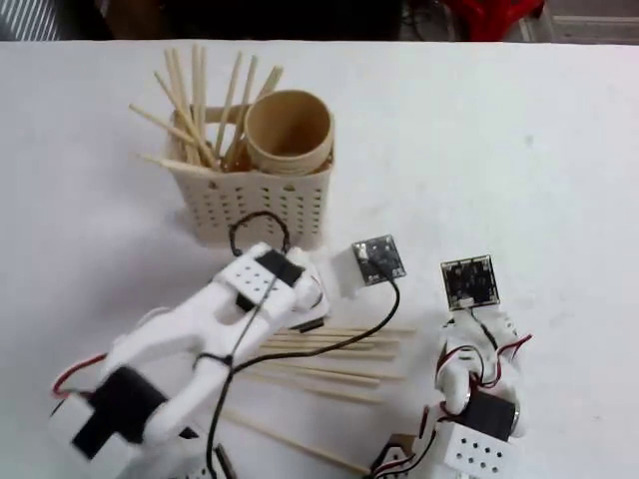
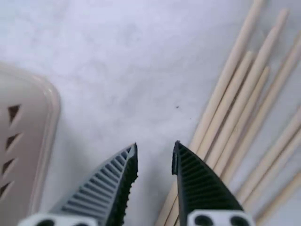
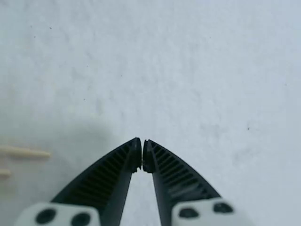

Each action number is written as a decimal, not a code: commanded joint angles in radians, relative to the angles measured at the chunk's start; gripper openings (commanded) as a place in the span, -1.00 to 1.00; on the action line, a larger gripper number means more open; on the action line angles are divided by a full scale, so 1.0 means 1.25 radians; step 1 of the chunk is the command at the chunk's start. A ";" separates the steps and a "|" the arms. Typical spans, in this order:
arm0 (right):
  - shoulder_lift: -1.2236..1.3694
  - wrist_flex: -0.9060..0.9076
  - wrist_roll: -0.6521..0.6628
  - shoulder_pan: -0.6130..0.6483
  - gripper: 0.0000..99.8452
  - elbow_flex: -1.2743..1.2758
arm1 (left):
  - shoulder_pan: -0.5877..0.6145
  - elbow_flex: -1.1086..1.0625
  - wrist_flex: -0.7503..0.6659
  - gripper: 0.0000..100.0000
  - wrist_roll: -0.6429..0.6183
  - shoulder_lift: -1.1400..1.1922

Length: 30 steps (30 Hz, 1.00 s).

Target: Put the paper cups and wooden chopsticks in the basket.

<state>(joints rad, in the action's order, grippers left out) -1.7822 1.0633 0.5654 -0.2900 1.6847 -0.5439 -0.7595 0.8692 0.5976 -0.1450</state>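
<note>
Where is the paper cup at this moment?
In the high view, the paper cup sits inside the basket, in its right part, beside the chopsticks standing in the left part.

it looked like a robotics lab or test bench: a plain white table (image 1: 559, 150) carried two small white arms, the left arm (image 1: 200, 339) and the right arm (image 1: 477, 399), with loose black and red wiring (image 1: 395, 299) and bare circuit boards (image 1: 469, 280). dark clutter lay beyond the table's far edge.
</note>
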 commanded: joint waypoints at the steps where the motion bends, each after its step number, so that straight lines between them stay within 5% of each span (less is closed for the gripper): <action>1: -0.007 0.002 0.002 -0.006 -0.95 0.005 | -0.012 -0.023 0.023 -0.73 -0.009 -0.101; 20: -0.007 0.002 0.002 -0.006 -0.95 0.005 | -0.021 0.102 0.026 -0.74 -0.017 0.154; 30: -0.007 0.002 0.002 -0.006 -0.95 0.005 | -0.018 0.095 0.053 -0.74 -0.029 0.068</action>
<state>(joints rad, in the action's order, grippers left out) -1.7822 1.0633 0.5654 -0.2900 1.6847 -0.5608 -0.6536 0.9106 0.5762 0.0315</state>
